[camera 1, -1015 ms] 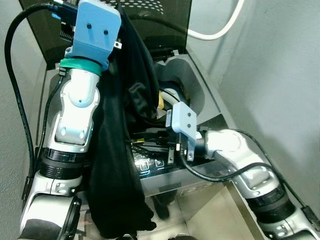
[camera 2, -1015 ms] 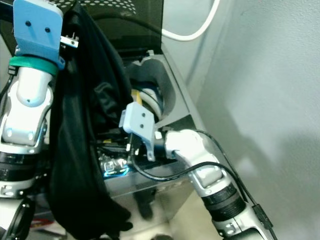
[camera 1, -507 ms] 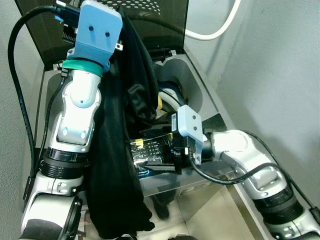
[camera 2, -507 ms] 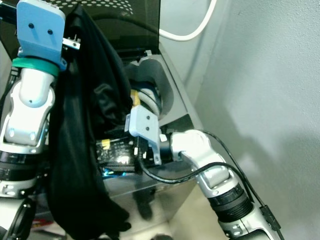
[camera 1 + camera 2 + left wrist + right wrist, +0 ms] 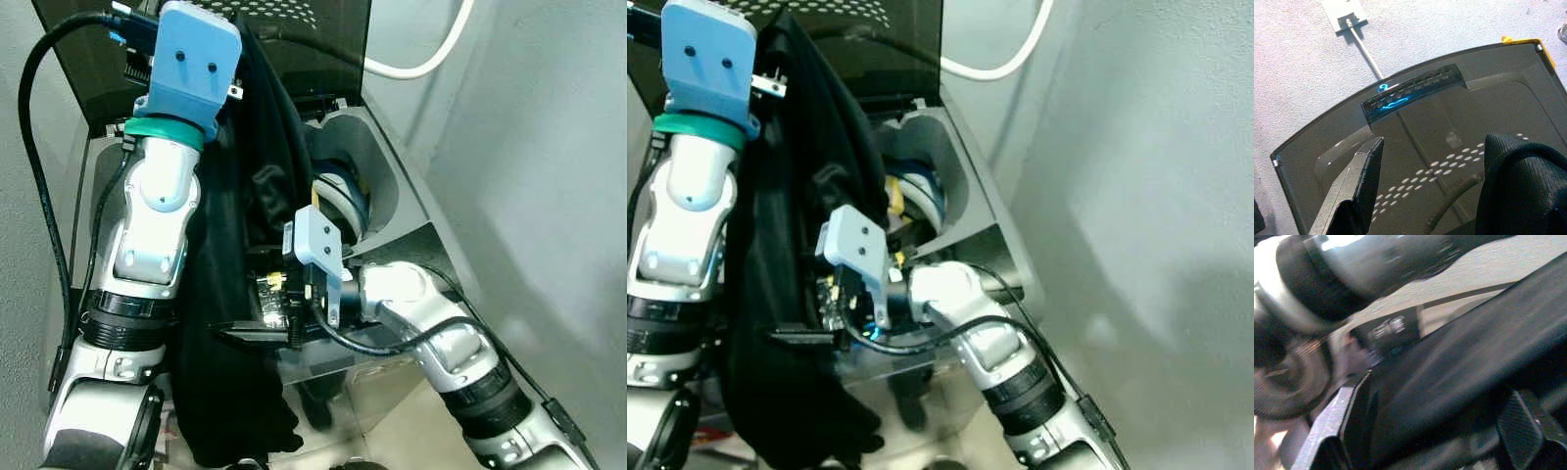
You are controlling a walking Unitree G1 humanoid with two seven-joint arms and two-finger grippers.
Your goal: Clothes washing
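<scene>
Since earlier, right gripper (image 5: 257, 331) is reaching, open, toward nine o'clock into the black garment (image 5: 240, 294); left gripper (image 5: 1430, 196) is open, with it draped over one finger, and I am fearing a snag.

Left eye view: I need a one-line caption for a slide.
Left arm holds a black garment above the open washing machine while the right end effector reaches into the hanging cloth.

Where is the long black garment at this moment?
In the left eye view, the long black garment hangs from the raised left hand, in front of the open washing machine, with the right hand reaching against it.
</scene>
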